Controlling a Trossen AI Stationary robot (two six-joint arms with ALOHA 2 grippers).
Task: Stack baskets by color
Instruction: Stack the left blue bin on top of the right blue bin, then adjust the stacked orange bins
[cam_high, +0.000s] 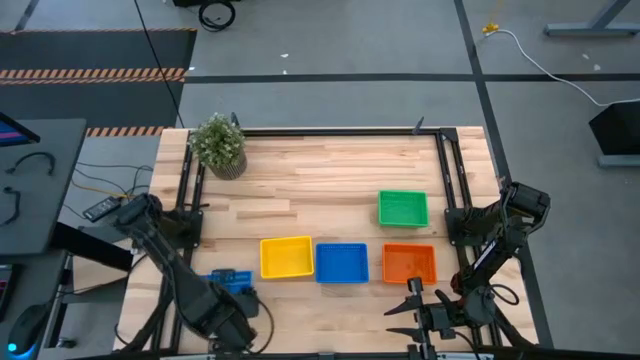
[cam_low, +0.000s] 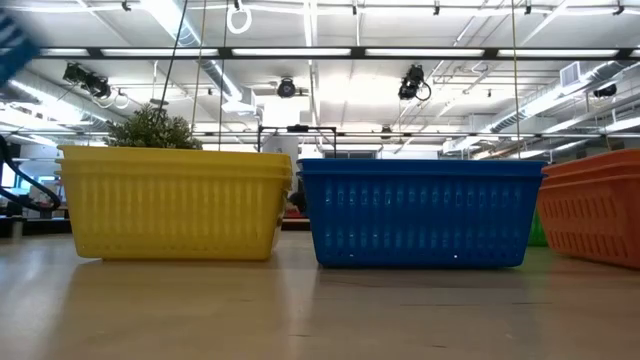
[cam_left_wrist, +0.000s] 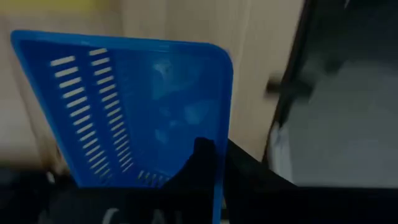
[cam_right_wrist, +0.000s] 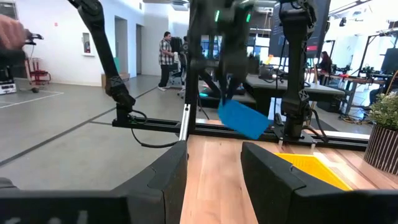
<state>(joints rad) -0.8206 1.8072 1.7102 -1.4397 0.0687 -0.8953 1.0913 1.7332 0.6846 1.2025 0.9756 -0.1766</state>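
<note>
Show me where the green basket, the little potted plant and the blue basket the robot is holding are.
green basket (cam_high: 403, 208), high view, its inside floor.
potted plant (cam_high: 218, 142), high view, its leaves.
held blue basket (cam_left_wrist: 124, 106), left wrist view, its slotted wall.

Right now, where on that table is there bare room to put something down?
The widest bare wood lies between the potted plant and the green basket, behind the row. It is crowded along the near side: yellow basket, blue basket and orange basket sit close together, with both arms at the front corners.
</note>
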